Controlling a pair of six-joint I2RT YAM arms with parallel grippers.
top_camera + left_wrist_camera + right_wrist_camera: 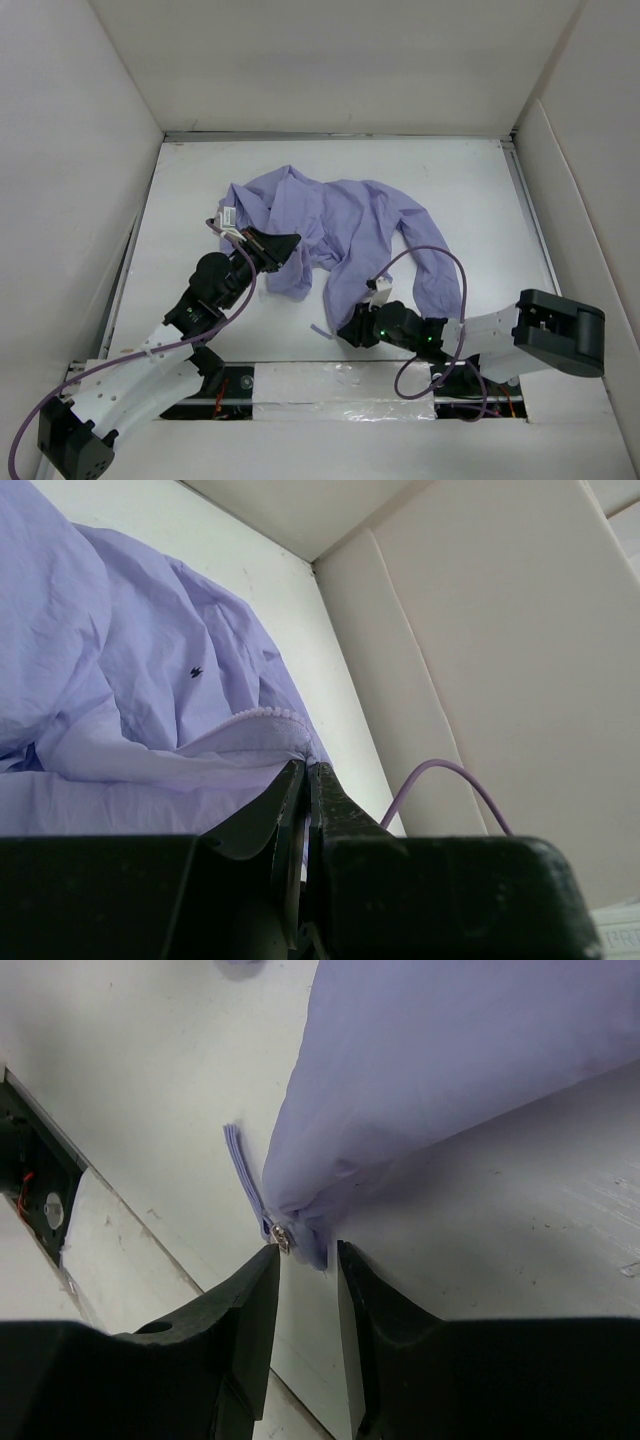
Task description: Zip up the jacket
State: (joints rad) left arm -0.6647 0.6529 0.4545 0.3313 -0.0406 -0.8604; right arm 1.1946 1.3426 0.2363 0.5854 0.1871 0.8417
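The left claw (305,770) pinched the jacket (350,225) by its toothed edge (262,714); the right claw (307,1250) gaped at the hem corner (298,1222) and ought to close squarely.

Your overhead view is bright and evenly lit from above. The jacket (340,230) shows crisp folds with thin, soft shadows along its near edge, and the tape (340,385) in front of the jacket glints. In your left wrist view the jacket is fairly sharp, but the left gripper (306,770) below it is a black, featureless mass. In your right wrist view the jacket throws a grey shadow on the table (150,1080) to its right, and the right gripper (308,1260) below it looks soft.
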